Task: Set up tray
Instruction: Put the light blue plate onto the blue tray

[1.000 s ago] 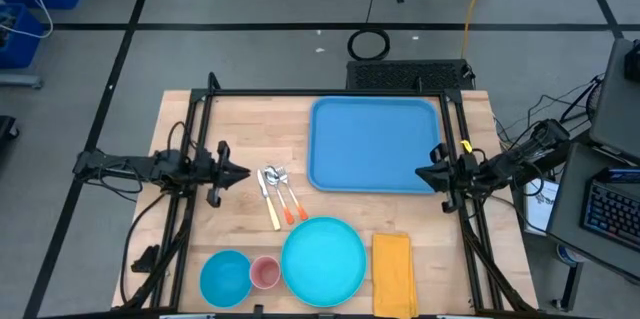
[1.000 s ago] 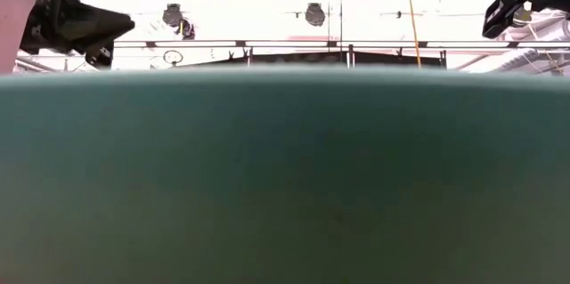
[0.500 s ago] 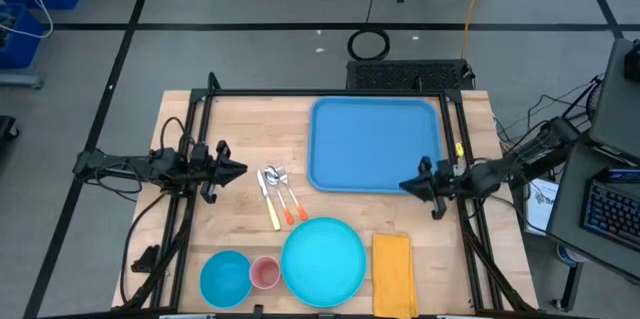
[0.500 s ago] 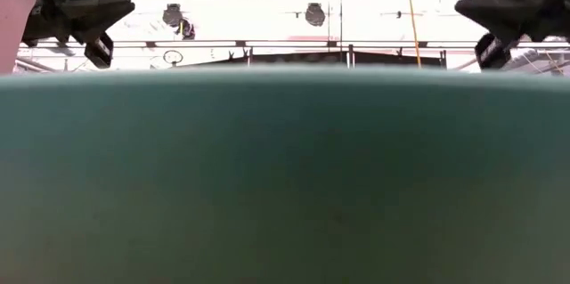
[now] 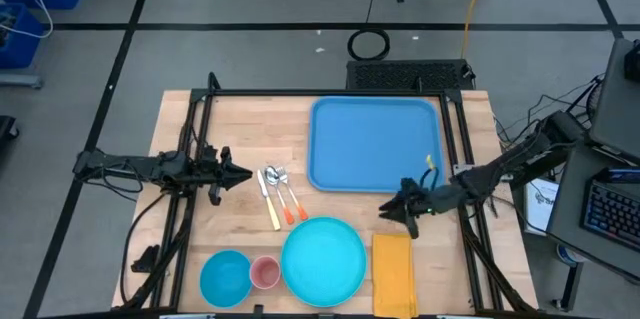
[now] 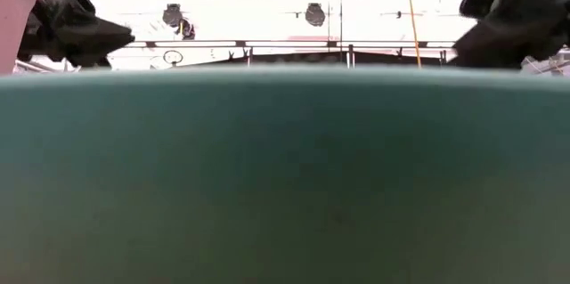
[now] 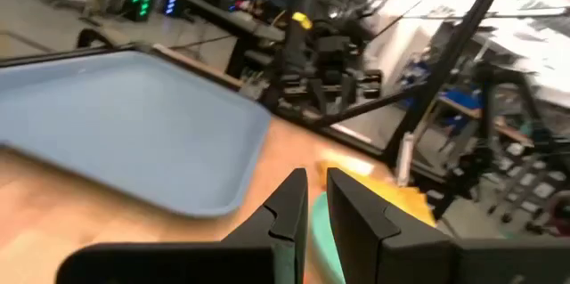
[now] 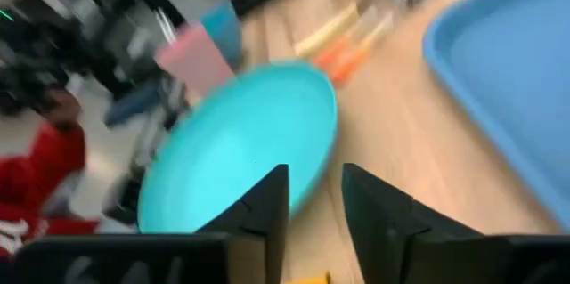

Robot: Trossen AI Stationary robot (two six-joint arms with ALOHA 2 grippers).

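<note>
1. Wooden table (image 5: pixel 330 111) carries everything; at its left side the left gripper (image 5: pixel 243 174) hovers just beside the cutlery (image 5: pixel 277 195), its fingers (image 7: pixel 354 222) nearly together with only a thin slit between them and nothing held.
2. Along the near edge, from the left, sit a blue bowl (image 5: pixel 226 277), a pink cup (image 5: pixel 265 273), the round turquoise plate (image 5: pixel 323 259) and a folded yellow napkin (image 5: pixel 393 272).
3. Behind the plate, toward the far right of the table, the tray (image 5: pixel 375 145) lies flat and empty, and none of the tableware has been put on it.
4. Right of the plate, the right gripper (image 5: pixel 387 212) hangs well above the table between the tray's near edge and the napkin, pointed at the plate, fingers (image 8: pixel 387 222) parted and empty.
5. My reading is that this arm is going for the plate. A clean pick would come in low at the rim nearest it, one finger under the lip and one over, then lift level before swinging toward the tray.
6. Edges to respect: the tray's raised rim must be cleared on entry, and the napkin lies just beside the gripper.
7. Open wood between plate and tray gives a short, free path; the cutlery lies just to the left of it.
</note>
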